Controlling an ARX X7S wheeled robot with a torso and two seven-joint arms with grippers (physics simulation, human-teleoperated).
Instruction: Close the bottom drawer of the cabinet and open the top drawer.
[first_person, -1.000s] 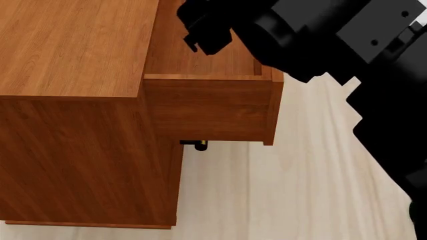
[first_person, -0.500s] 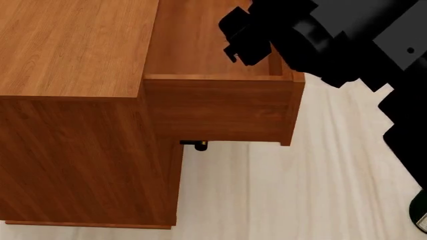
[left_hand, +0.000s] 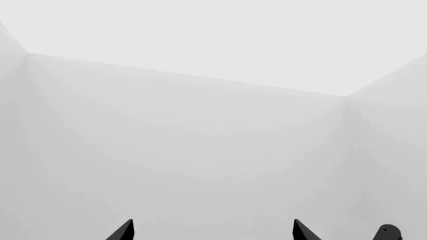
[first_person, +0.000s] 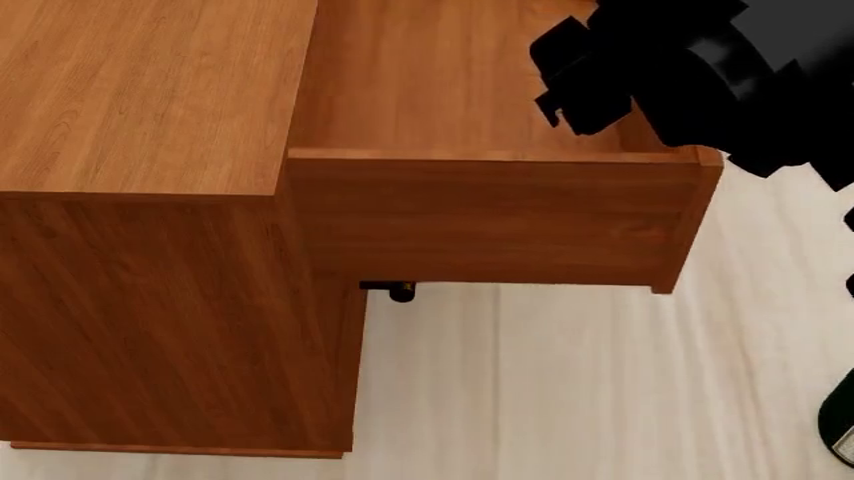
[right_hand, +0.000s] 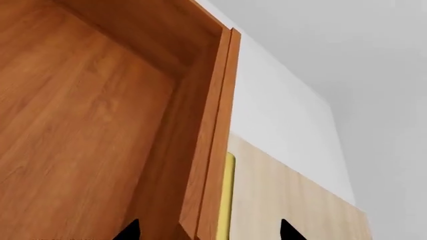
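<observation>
The cabinet (first_person: 147, 250) fills the left of the head view, seen from above. Its top drawer (first_person: 481, 215) is pulled far out to the right, its inside empty. My right gripper (first_person: 577, 98) is at the drawer's front panel. In the right wrist view the right gripper (right_hand: 209, 231) is open, its fingertips (right_hand: 131, 231) straddling the front panel (right_hand: 207, 165) and the brass handle (right_hand: 228, 195). A dark handle end (first_person: 395, 291) of a lower drawer shows under the top drawer. The bottom drawer is hidden. My left gripper (left_hand: 212, 231) is open and empty, facing blank grey walls.
Pale wooden floor (first_person: 561, 390) lies to the right of and below the cabinet. My right arm (first_person: 761, 80) fills the upper right corner of the head view. A grey wall (right_hand: 333, 60) stands beyond the drawer front.
The top drawer has slid further out to the right, and my right gripper has moved right with its front panel. The cabinet body has not moved.
</observation>
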